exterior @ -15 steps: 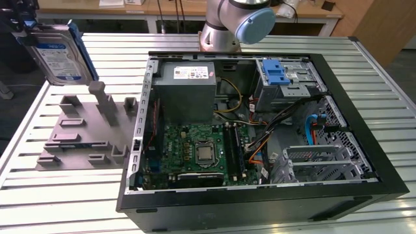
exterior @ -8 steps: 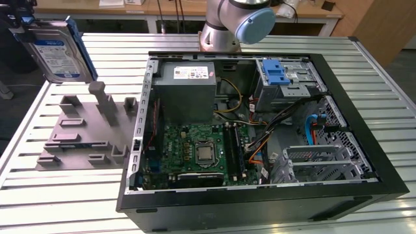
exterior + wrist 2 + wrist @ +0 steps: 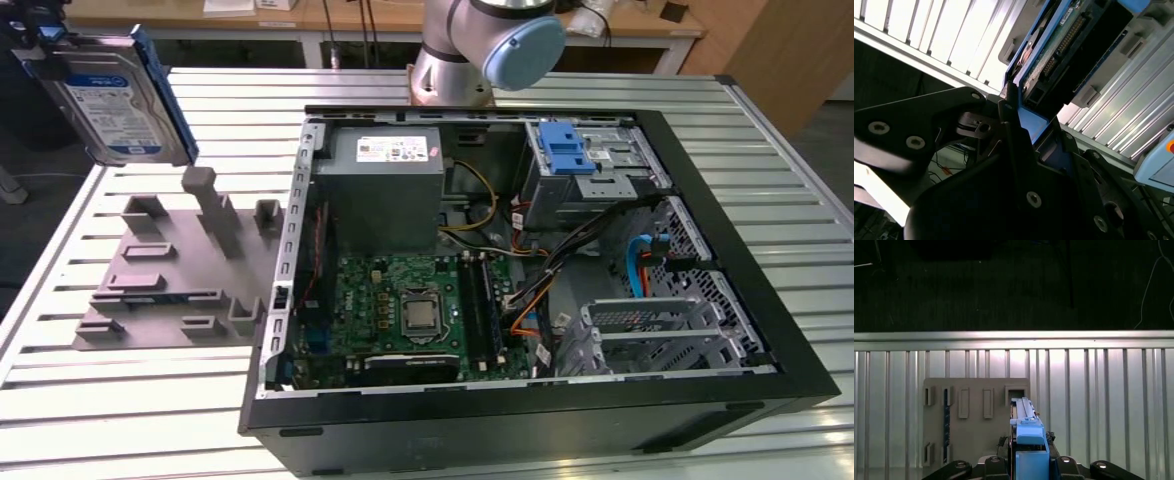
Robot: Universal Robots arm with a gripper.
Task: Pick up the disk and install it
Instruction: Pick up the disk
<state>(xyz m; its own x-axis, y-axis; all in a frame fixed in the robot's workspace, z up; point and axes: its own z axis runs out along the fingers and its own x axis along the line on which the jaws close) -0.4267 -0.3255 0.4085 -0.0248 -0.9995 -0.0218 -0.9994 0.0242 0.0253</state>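
Item: the disk – silver drive with blue-and-white label and blue side rails. Held clear of the slatted metal table, standing on edge and slightly tilted, at the exterior view's upper left. It hangs above the far end of the grey fixture plate and well apart from the computer case.

Tool: gripper, clamped on the disk. In the second wrist view its dark fingers pinch the blue plastic end, with the drive's circuit-board side showing beyond them.

Case: lying open on the table. Contents:
- grey power-supply box, far side
- green motherboard, near side
- metal drive cage with blue latch – far corner toward the exterior view's right

Arm base: behind the case
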